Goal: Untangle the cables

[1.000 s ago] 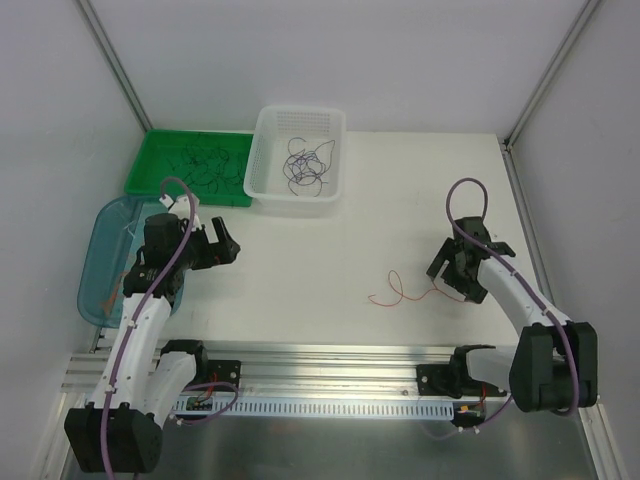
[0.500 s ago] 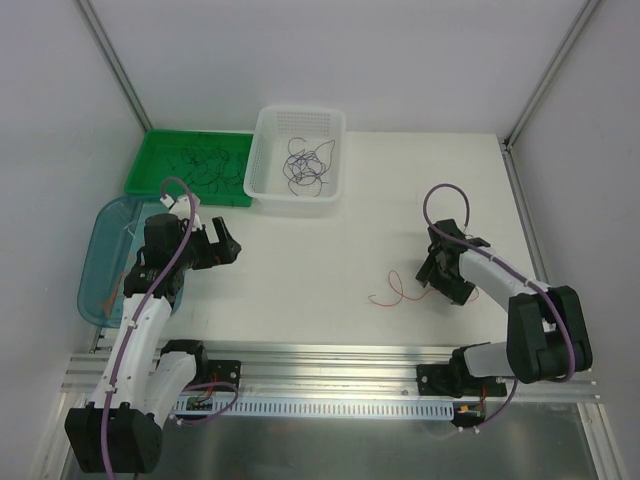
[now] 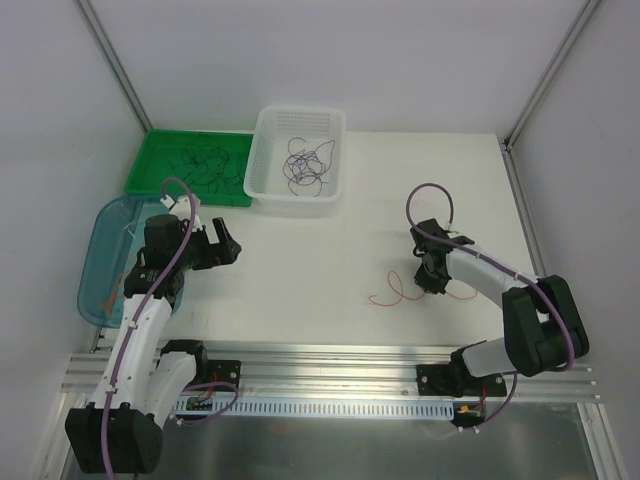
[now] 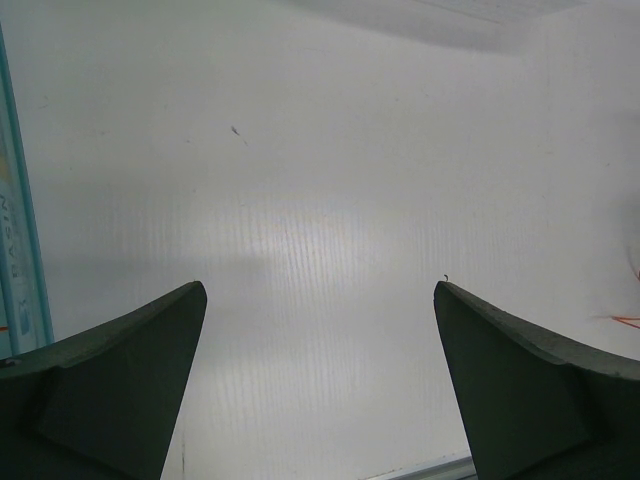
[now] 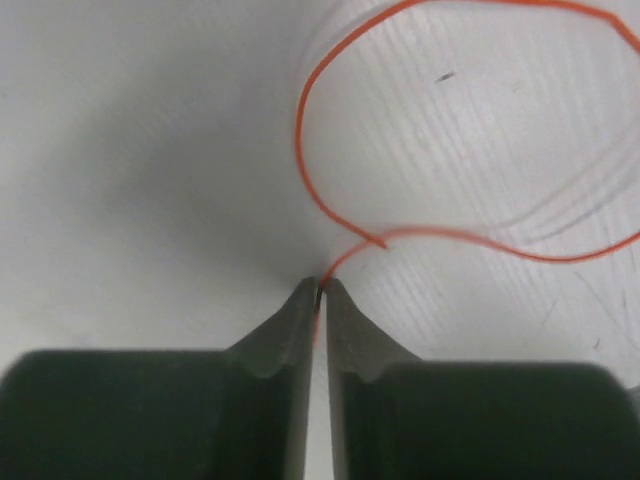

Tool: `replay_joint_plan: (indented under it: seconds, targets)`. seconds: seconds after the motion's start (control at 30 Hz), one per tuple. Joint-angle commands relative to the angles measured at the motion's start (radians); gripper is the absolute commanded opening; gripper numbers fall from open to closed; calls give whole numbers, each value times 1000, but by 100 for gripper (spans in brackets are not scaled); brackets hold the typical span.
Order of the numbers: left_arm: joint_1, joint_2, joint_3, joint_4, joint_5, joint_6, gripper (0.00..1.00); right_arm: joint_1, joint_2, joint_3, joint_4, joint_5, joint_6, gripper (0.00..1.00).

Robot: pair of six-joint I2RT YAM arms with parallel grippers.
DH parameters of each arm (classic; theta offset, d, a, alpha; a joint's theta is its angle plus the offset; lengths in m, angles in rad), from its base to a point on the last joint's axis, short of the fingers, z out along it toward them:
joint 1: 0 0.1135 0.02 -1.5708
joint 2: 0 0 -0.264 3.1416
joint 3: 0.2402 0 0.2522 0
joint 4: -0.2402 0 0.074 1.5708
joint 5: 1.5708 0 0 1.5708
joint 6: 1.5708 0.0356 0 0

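- The white table carries a green tray of black cables at its far left.
- Beside it, a white basket holds dark purple cables.
- The left gripper hovers with its jaws wide apart.
- The right gripper pinches the orange cable, which lies looped on the table's near right.

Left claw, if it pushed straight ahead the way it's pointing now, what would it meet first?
Probably only the bare white table; the wrist view shows nothing between the fingers of the open left claw. The orange cable lies off at the right edge, outside that line. Depth is unclear.
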Motion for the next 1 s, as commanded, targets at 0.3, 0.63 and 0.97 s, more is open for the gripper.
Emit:
replay_joint_plan:
  seconds: [0.3, 0.63, 0.97]
  targets:
    - [-33, -15, 0, 32, 54, 15, 99, 306, 1, 231, -102, 8, -100, 1]
    - [-69, -35, -7, 72, 181, -4, 99, 615, 29, 609, -249, -71, -393, 1]
    - [-196, -239, 2, 74, 362, -203, 99, 692, -26, 700, -189, -267, -545, 1]
